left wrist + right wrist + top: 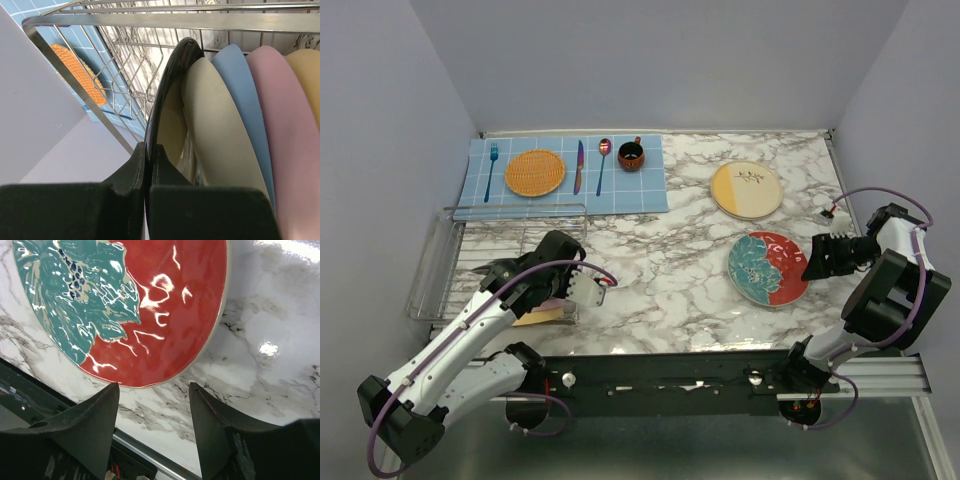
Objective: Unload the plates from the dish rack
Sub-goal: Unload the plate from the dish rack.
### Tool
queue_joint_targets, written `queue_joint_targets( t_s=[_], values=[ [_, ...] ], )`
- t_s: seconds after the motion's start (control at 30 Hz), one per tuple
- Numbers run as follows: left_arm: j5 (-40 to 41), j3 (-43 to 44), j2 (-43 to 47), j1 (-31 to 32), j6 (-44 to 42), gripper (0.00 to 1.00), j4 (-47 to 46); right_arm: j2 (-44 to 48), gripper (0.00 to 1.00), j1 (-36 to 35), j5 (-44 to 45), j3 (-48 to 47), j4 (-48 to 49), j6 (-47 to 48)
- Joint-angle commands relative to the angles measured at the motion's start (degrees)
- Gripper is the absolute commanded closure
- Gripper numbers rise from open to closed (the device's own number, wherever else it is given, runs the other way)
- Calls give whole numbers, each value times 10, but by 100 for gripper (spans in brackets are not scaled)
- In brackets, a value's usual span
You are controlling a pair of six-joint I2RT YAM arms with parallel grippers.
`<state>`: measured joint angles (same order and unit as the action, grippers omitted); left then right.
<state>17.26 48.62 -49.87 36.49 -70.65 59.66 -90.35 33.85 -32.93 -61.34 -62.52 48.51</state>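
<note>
At the counter's (660, 280) L edge, the dish rack (450, 285) carries at least five plates on edge. In the L wrist view they read, L to R: dark plate, beige plate (175, 65), blue plate (240, 90), pink plate (285, 125), yellow-orange plate (306, 75), packed side by side.

Left arm (490, 310) reaches down into the rack. Left jaws are pressed together on the rim of the dark plate (rim runs straight down between the two pads).

Two plates lie flat on the counter's R half: cream-and-yellow plate (746, 190) farther back, teal-and-red plate (768, 268) nearer the arms, apart from each other.

Right arm (880, 290) sits just R of the teal-and-red plate. Right jaws are spread, gripping nothing, w/ the plate's edge and bare marble visible between them in the R wrist view.

Behind the rack, a blue checked placemat (650, 185) carries an orange woven disc (534, 172), cutlery and a dark red cup (631, 155).
</note>
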Motion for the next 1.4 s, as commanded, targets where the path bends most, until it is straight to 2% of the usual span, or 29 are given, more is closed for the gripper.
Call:
queue_joint_targets(
  t_s=[0.0,0.37,0.57,0.73,1.07,1.37],
  values=[
    [1,14,6,-1,10,100,89,8,34,0,-2,10,12,7],
    [54,86,21,-1,-20,100,105,-1,34,0,0,5,16,2],
    [54,139,33,-1,-25,100,123,-4,34,0,-6,0,14,-4],
    [52,144,48,-1,-33,100,111,-6,34,0,-9,-6,9,-9],
    [59,64,76,-1,-55,100,-21,8,34,0,-7,3,7,-7],
    [52,105,54,-1,-41,100,-100,5,34,0,-10,17,14,-5]
  ],
)
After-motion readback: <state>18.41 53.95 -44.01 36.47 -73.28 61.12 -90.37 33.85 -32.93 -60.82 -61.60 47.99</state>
